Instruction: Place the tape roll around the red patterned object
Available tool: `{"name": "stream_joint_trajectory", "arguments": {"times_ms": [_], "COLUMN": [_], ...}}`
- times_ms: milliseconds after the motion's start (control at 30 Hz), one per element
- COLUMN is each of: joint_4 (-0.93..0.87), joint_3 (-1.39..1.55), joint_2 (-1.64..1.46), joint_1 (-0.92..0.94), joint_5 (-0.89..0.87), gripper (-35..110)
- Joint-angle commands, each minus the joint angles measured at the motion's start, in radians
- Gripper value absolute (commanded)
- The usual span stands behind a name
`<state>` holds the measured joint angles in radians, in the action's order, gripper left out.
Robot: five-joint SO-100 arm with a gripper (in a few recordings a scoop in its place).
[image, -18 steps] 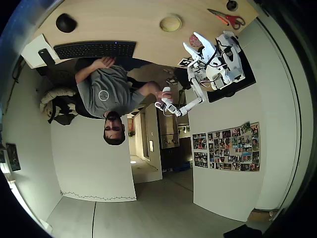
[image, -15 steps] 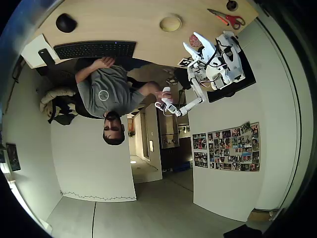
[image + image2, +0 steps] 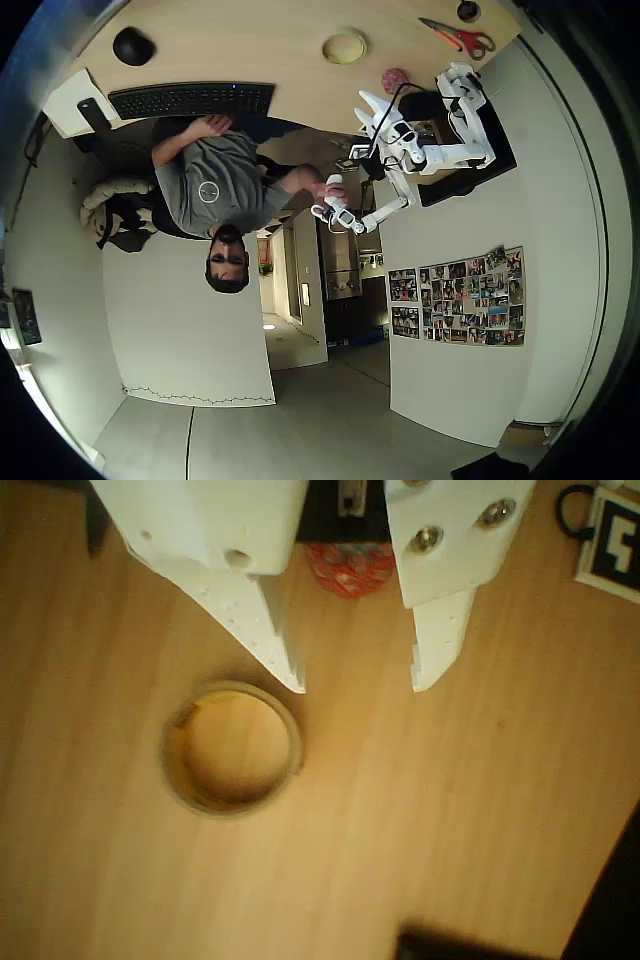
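Gripper (image 3: pixel 358 685) hangs above the wooden table (image 3: pixel 470 810) with its white jaws spread and nothing between them. In the wrist view the tape roll (image 3: pixel 233 746) lies flat just below and left of the left fingertip (image 3: pixel 290 670), apart from it. Beyond the roll, between the finger bases, sits the red patterned object (image 3: pixel 348 568), well outside the ring; overhead, the roll (image 3: pixel 344 46) and the object (image 3: pixel 394 79) lie near each other
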<state>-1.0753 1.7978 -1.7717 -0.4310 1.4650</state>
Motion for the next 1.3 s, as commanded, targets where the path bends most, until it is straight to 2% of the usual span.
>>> {"name": "stream_joint_trajectory", "arguments": {"times_ms": [0,200,433,633,833,967,1033,1133,1267], "joint_4": [0.021,0.153,0.049,0.049,0.091,0.098,0.121,0.166,0.198], "joint_3": [0.009,-0.008,-0.285,-0.319,-0.318,-0.290,-0.270,-0.236,-0.198], "joint_2": [-0.020,0.153,0.486,0.514,0.554,0.565,0.565,0.565,0.549], "joint_1": [0.011,0.121,0.143,0.081,0.032,0.014,0.009,0.006,0.009], "joint_5": [0.009,0.018,-0.037,-0.091,-0.130,-0.158,-0.166,-0.190,-0.207], "gripper": [28,28,28,28,18,17,15,0,0]}}
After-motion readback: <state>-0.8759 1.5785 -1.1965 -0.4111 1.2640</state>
